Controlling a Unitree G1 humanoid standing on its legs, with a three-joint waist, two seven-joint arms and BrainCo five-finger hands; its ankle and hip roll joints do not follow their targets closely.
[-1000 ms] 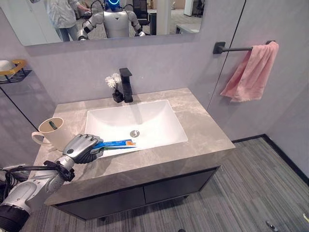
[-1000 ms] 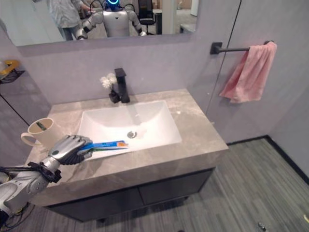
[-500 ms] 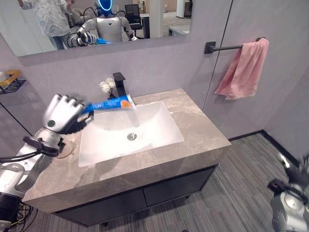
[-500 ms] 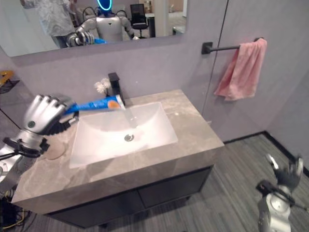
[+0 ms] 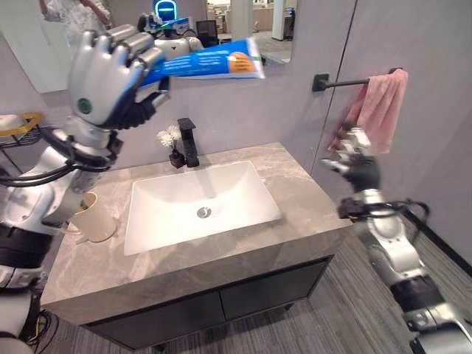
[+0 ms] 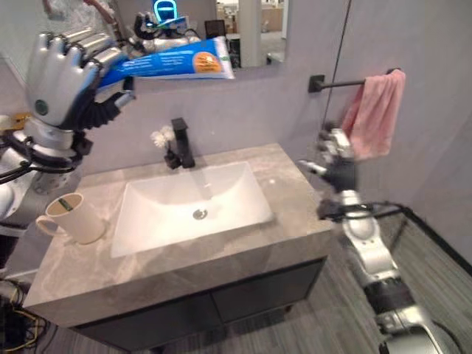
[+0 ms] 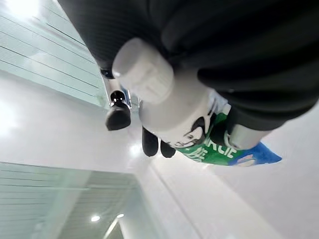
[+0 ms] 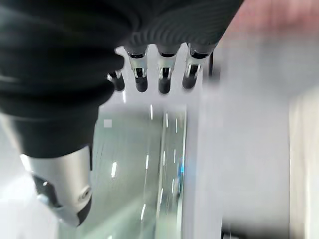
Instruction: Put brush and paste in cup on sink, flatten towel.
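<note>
My left hand is raised high in front of the mirror, shut on a blue toothpaste tube that points to the right. Its white cap shows against the palm in the left wrist view. The cream cup stands on the counter left of the basin, with something dark green inside its rim. A pink towel hangs bunched on the black rail on the right wall. My right hand is up just below and left of the towel, fingers straight, holding nothing.
The white basin is sunk in the grey stone counter, with a black faucet and a small vase of white flowers behind it. A wire shelf is on the left wall. A person shows in the mirror.
My left hand has lifted the tube from over the basin to mirror height. My right hand has risen from low on the right to beside the towel. The view has shifted too.
</note>
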